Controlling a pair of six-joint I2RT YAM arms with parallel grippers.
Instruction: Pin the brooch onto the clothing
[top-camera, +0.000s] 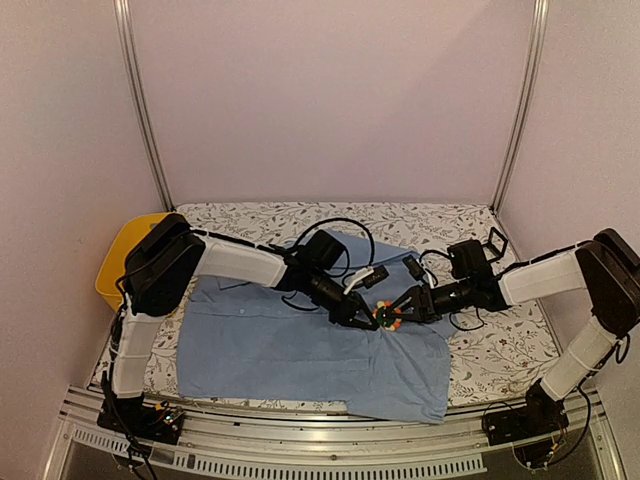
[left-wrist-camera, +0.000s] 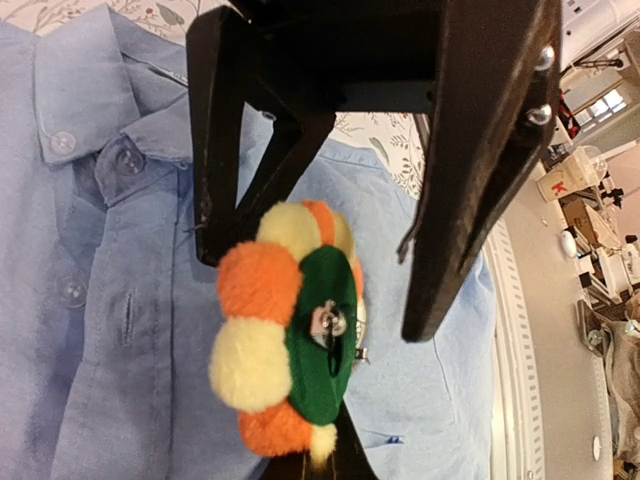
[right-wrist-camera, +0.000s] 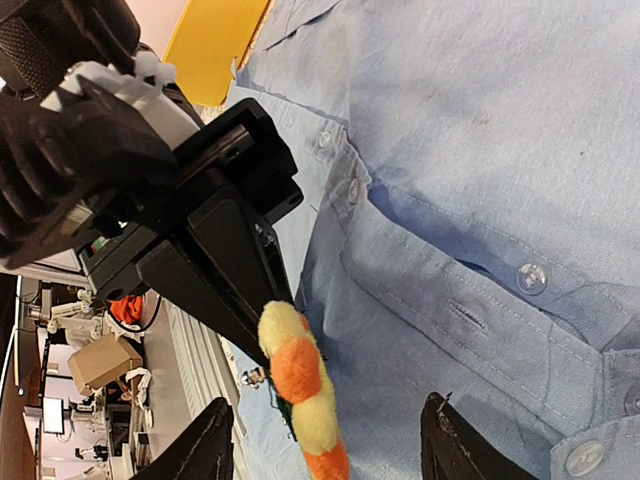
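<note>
The brooch (top-camera: 388, 317), a pompom flower in orange and pale yellow with a green back (left-wrist-camera: 322, 330), stands on edge just above the clothing (top-camera: 280, 350), a light blue shirt spread flat. My left gripper (top-camera: 358, 312) is shut on the brooch's rim, its dark tips showing under the flower (left-wrist-camera: 335, 465). My right gripper (right-wrist-camera: 330, 440) is open, one finger on each side of the brooch (right-wrist-camera: 300, 390) and not touching it. In the left wrist view the right gripper's black fingers (left-wrist-camera: 480, 180) straddle the flower from above. The button placket (right-wrist-camera: 480, 300) lies close by.
A yellow basket (top-camera: 118, 255) sits at the far left, away from the shirt's collar end. The floral table cover (top-camera: 500, 350) shows to the right of the shirt. Black cables (top-camera: 335, 230) loop over the shirt behind the two wrists.
</note>
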